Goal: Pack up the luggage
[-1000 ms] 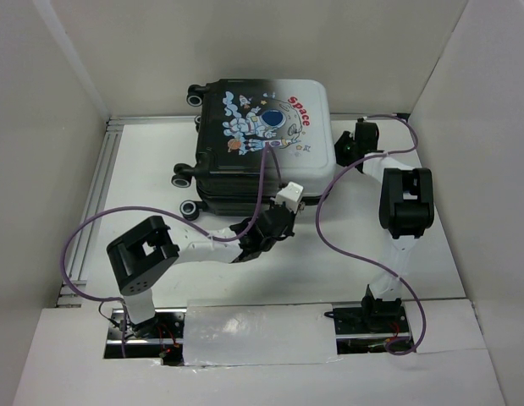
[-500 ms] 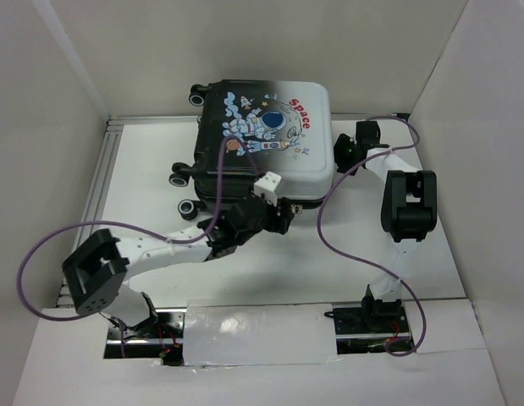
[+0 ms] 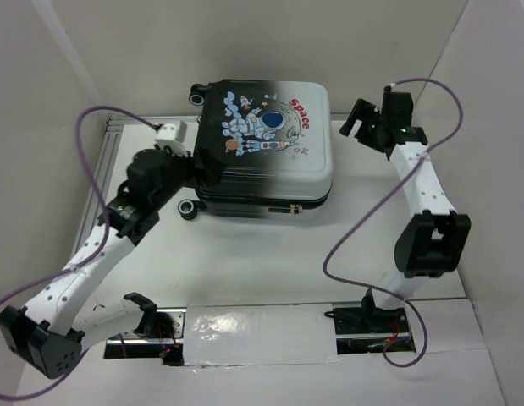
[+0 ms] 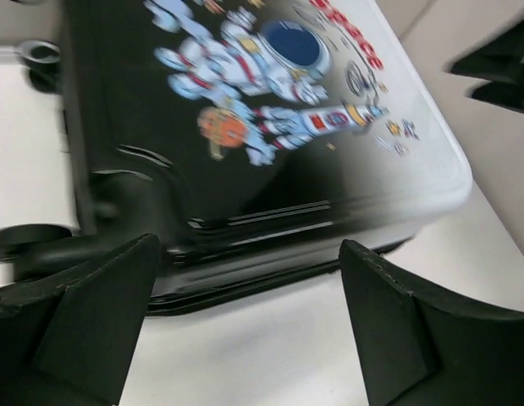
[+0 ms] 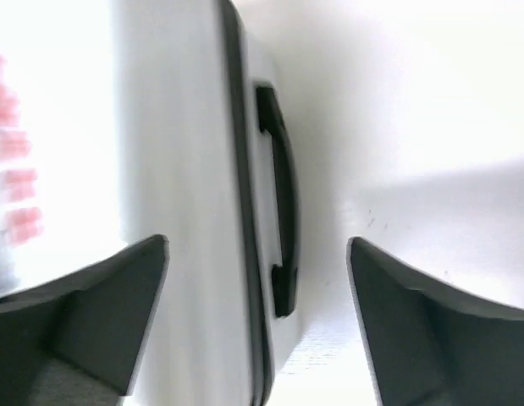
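Table (image 3: 245,254): left gripper (image 4: 249,252), right gripper (image 5: 257,245) spread, empty.

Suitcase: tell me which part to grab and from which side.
Grip the suitcase by the black carry handle on its white side wall, coming from the robot's right with the right gripper. The case lies flat and closed, its shell likely too broad for the jaws; the handle is a slim bar standing off the wall, facing the open jaws.
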